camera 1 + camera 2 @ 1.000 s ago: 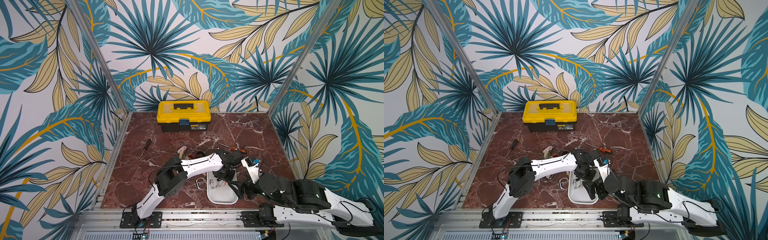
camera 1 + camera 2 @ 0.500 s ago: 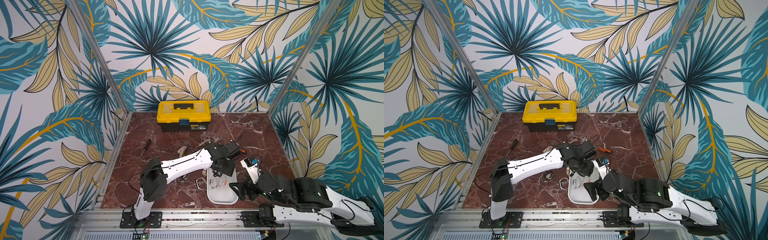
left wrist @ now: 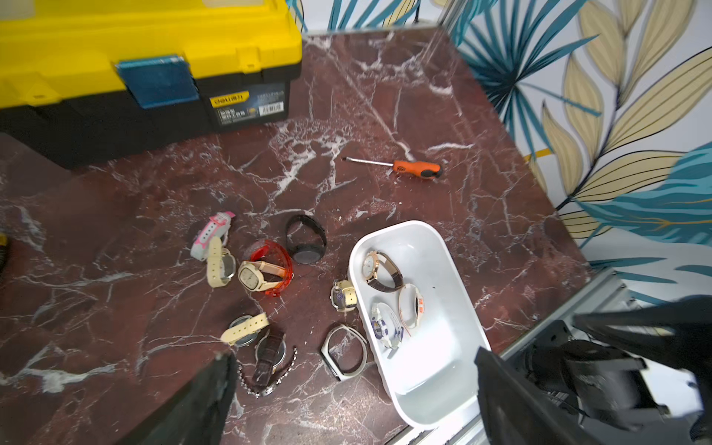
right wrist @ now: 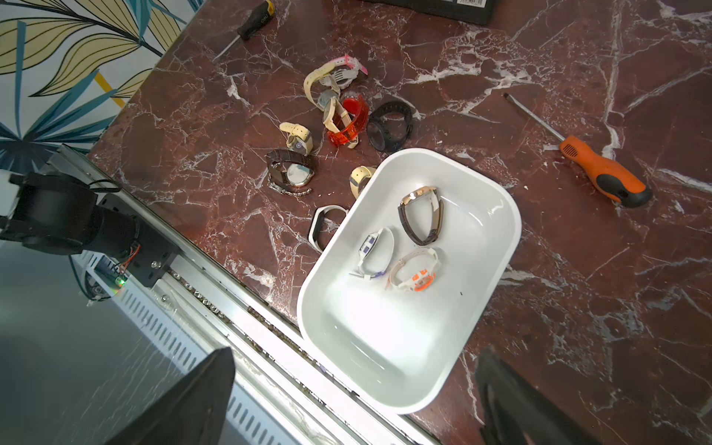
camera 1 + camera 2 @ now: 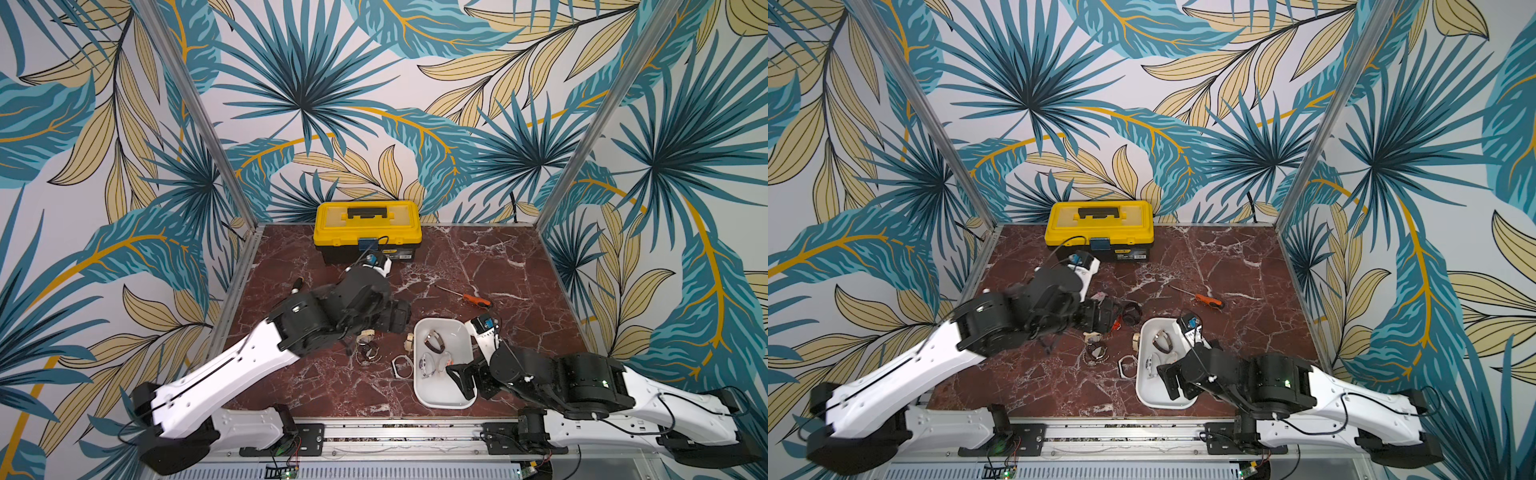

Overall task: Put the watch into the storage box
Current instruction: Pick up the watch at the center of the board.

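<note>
Left wrist footage carries the only legible brand: "deli" is printed in black on a yellow label (image 3: 231,99) on the black front of the yellow-lidded toolbox (image 3: 115,50). A barcode sticker (image 3: 269,108) is stuck beside it, its small print unreadable. White lettering on the black screwdriver (image 4: 252,21) handle is too small to be made out.

The left arm is stretched from the front rail over the desk (image 5: 478,257). The left gripper (image 5: 398,316) is held wide open and empty above the loose watches (image 3: 250,275), just beside the far corner of the storage box (image 3: 435,370). The right arm is folded low along the front edge. The right gripper (image 4: 354,354) is spread open, holding nothing, over the near end of the box.

Three watches are seen lying inside the box: a brown-strapped watch (image 3: 381,269), a white and orange watch (image 3: 412,306) and a white and purple watch (image 3: 385,325).
</note>
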Robot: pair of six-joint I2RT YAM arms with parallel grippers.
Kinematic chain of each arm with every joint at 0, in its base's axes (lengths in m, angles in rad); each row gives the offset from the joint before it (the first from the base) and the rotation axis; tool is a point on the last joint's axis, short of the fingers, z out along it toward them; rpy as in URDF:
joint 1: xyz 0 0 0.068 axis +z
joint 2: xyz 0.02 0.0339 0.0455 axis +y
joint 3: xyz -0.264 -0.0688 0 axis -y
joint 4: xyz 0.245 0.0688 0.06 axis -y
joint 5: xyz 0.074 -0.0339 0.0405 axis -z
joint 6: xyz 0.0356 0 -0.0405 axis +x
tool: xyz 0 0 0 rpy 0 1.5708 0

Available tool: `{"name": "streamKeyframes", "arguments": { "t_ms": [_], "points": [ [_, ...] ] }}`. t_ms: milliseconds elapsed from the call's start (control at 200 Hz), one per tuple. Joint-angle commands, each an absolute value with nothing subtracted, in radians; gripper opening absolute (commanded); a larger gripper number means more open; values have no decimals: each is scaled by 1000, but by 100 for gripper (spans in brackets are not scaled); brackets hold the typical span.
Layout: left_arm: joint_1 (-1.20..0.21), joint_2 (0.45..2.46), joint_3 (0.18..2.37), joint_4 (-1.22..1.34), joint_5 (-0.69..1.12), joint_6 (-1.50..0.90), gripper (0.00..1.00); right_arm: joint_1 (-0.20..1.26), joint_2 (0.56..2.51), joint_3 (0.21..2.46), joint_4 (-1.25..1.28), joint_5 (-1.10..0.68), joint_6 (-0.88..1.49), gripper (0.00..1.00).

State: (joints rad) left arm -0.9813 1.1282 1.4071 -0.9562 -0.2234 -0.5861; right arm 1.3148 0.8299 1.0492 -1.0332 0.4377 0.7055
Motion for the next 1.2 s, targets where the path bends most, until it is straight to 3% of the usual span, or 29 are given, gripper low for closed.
{"name": "streamKeyframes", "arguments": {
  "t_ms": [0, 135, 255, 446, 636, 766, 1197],
  "points": [
    [-992, 991, 1303, -945, -185, -543, 100, 1296, 904, 1039, -921, 445, 753, 99],
    [-1045, 836, 1220, -961, -178, -560, 100, 1264, 1074, 1099, -830, 315, 742, 99],
    [-1151, 823, 1220, -1092, -219, -614, 100, 1215, 1248, 1174, -822, 188, 767, 97],
    [-1408, 807, 1181, -1189, -400, -701, 100, 1173, 1460, 1279, -823, 74, 772, 81],
    [-1573, 814, 1193, -1249, -563, -731, 100, 1150, 1641, 1356, -829, -27, 769, 67],
    [-1586, 795, 1193, -1282, -601, -753, 100, 1135, 1696, 1345, -795, -63, 776, 59],
    [-1586, 677, 1136, -1274, -609, -756, 100, 1120, 1850, 1374, -851, -24, 768, 50]
  ]
}}
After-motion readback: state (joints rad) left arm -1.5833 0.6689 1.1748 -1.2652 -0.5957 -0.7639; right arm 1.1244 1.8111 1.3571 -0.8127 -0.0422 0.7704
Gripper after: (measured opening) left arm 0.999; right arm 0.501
